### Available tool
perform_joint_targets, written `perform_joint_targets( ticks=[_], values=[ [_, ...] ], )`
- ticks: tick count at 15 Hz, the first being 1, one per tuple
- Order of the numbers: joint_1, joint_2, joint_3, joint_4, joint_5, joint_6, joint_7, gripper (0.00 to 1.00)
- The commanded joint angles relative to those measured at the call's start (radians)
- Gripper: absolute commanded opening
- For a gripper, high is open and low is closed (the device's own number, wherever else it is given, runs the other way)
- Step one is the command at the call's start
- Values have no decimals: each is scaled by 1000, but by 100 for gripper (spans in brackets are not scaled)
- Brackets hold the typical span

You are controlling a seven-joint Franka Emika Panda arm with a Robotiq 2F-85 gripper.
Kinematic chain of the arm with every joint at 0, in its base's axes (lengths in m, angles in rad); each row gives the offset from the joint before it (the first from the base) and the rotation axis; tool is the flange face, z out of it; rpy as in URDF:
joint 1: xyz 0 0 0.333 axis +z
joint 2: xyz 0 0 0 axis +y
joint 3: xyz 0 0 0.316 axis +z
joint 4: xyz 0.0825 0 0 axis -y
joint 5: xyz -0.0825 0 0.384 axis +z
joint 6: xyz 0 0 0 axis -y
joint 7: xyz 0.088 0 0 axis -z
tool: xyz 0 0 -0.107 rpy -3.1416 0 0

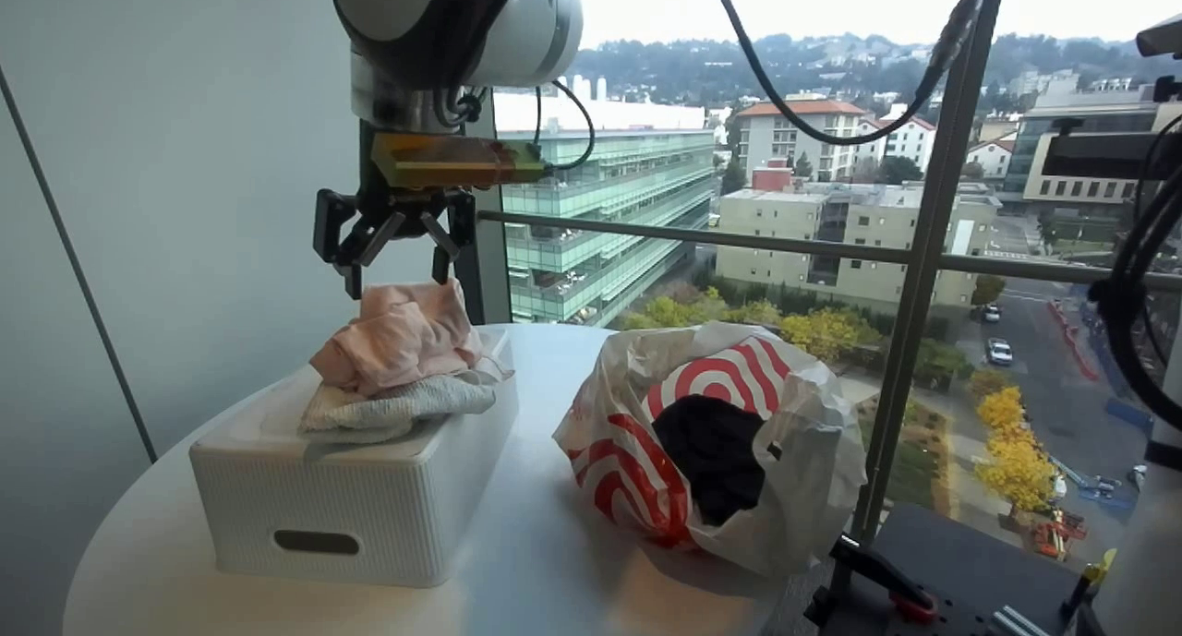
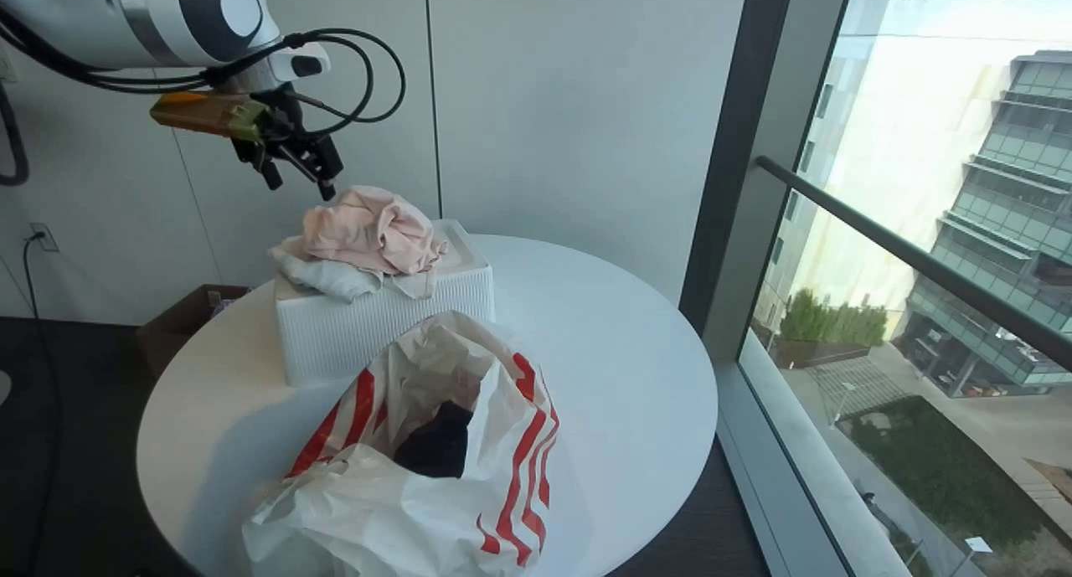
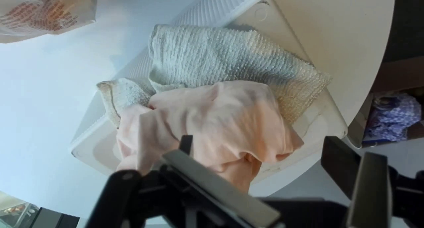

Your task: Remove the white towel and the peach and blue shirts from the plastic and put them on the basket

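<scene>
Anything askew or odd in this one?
The basket seems to be upside down: its handle slot sits low and a flat, closed face is on top. So the peach shirt and white towel lie heaped on it rather than inside, the towel overhanging an edge. I see no spill.

arm [image 1: 531, 36]: high | wrist [image 1: 397, 105]: turned downward | gripper [image 1: 398, 278]: pointing down, fingers [image 1: 441, 265] spread apart

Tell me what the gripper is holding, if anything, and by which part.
Nothing is held: the gripper is open, its jaws apart, with the peach shirt lying below on the white towel.
</scene>
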Motion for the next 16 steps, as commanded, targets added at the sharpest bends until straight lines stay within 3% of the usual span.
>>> perform_joint_targets(
  ticks=[1,9,12,16],
  values=[
    [-13,-209,-20,-160,88,-77,2,100],
    [-100,-558,-149,-487,292,-260,-41,100],
    [-162,-543,-216,-520,296,-285,-100,100],
    [-213,-406,-296,-519,306,-132,-232,100]
  ],
)
